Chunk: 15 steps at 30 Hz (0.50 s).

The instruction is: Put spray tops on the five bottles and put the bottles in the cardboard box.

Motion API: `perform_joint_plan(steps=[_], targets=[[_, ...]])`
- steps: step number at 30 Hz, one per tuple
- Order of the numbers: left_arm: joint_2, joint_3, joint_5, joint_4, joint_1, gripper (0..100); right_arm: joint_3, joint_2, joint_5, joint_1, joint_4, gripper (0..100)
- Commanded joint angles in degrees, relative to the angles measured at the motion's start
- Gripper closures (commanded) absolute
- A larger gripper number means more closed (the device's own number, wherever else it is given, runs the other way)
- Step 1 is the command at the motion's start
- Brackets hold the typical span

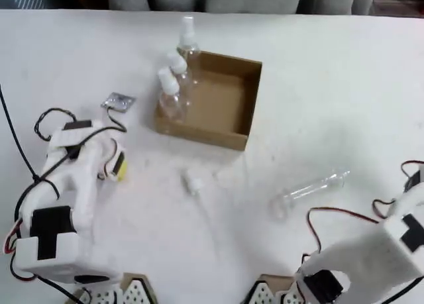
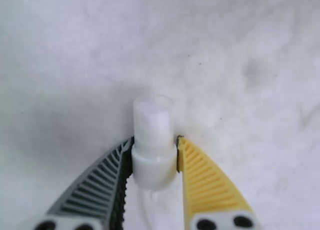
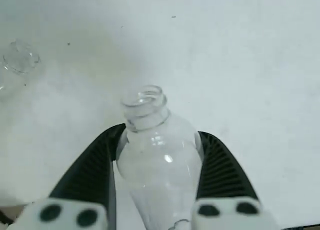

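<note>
Spray top is clamped in the left gripper, likely for capping | uncapped bottle is gripped by the right gripper, neck exposed, likely to receive it

Right gripper hugging an uncapped clear bottle
Both black fingers press against its shoulders, and the open neck pokes out past the tips. The mouth of a second bottle shows farther off on the white table.
</note>
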<state>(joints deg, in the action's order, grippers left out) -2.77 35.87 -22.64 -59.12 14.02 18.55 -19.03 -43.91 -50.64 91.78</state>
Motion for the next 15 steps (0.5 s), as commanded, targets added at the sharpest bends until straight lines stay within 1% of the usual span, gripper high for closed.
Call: perform_joint_plan(steps=[1,4,8,15], targets=[[3.65,-0.53,-0.70,1.05,0.66,98,-10.73,8.22,-0.70,3.65,-9.19,98.2],[3.65,-0.53,-0.70,1.05,0.84,98,-19.25,8.84,-0.70,6.29,-18.68,98.1],[3.65,-0.53,-0.70,1.05,0.84,98,-25.05,8.75,-0.70,8.57,-28.26,96.5],[3.65,-0.53,-0.70,0.97,0.92,98,-31.30,8.66,-0.62,10.95,-40.40,75.8]])
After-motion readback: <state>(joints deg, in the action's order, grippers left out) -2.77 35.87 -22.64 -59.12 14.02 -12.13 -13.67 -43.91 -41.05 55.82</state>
